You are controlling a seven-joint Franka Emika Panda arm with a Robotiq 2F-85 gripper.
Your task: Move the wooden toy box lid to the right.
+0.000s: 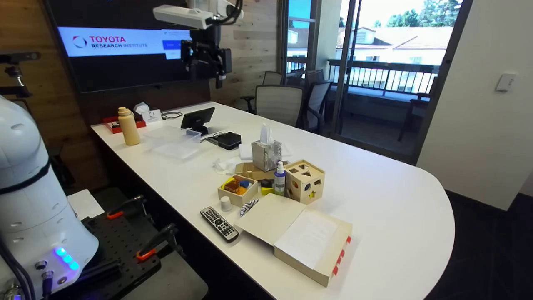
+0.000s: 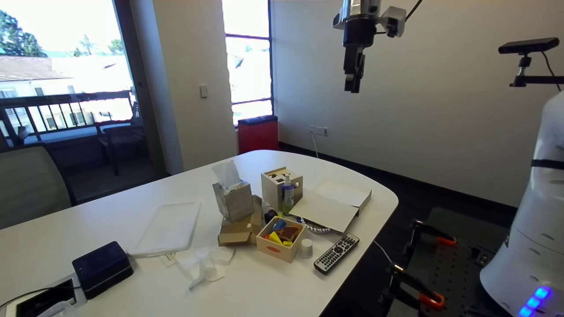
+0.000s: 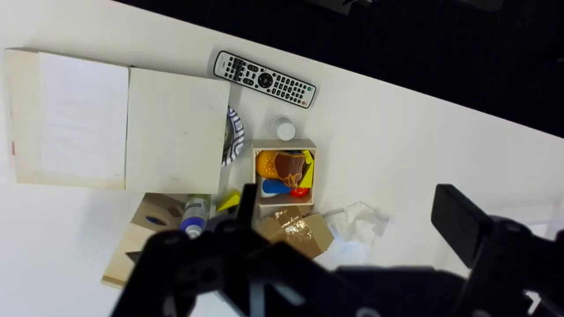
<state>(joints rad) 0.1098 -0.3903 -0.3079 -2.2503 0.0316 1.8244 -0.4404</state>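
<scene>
The wooden toy box (image 1: 301, 192) is a pale cube with shape holes, standing on the white table in both exterior views (image 2: 270, 190). Its lid (image 1: 313, 170) is the thin square panel with holes on top. The lid also shows on the cube here (image 2: 289, 172). In the wrist view the toy box (image 3: 137, 235) is at the lower left, partly hidden behind a finger. My gripper (image 1: 207, 74) is high above the table, away from the box. It also shows in an exterior view (image 2: 354, 82). In the wrist view the gripper (image 3: 348, 202) is wide open, with nothing between its fingers.
A spray bottle (image 1: 280, 181) stands against the toy box. A tissue box (image 1: 266, 156) on cardboard (image 2: 238, 231) is beside it. An open white flat box (image 1: 310, 235) lies in front. A small wooden tray of toys (image 2: 280, 253), a white cup (image 2: 306, 248) and a remote (image 2: 337, 253) are nearby.
</scene>
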